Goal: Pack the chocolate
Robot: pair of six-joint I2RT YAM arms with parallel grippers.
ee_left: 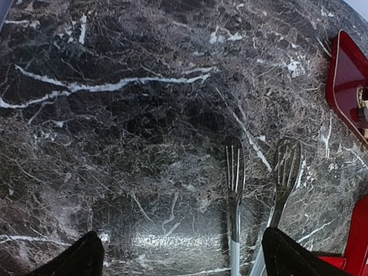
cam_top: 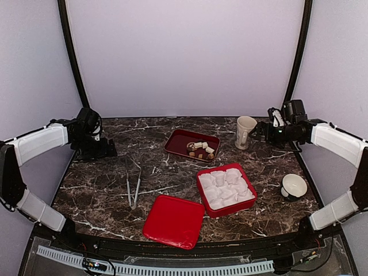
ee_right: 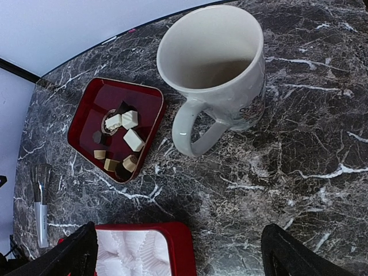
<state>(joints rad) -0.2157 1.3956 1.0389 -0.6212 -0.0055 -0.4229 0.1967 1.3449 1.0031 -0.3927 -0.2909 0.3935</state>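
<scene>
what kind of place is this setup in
Probably a robot test booth, not a kitchen: a left arm and right arm flank a marble-look table, plain white walls enclose it, and chocolate sits staged on a red tray.

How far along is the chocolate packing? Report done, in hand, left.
Done: the red box is open, its lid beside it, paper cups inside. In hand: nothing; left hand open near the tongs, right hand open by the mug. Left: every chocolate lies in the tray; none packed.

Chocolate (cam_top: 200, 149) in tray (cam_top: 177, 140) behind box (cam_top: 230, 210); mug (cam_top: 245, 131) right of tray; tongs (cam_top: 133, 187) left of box
</scene>
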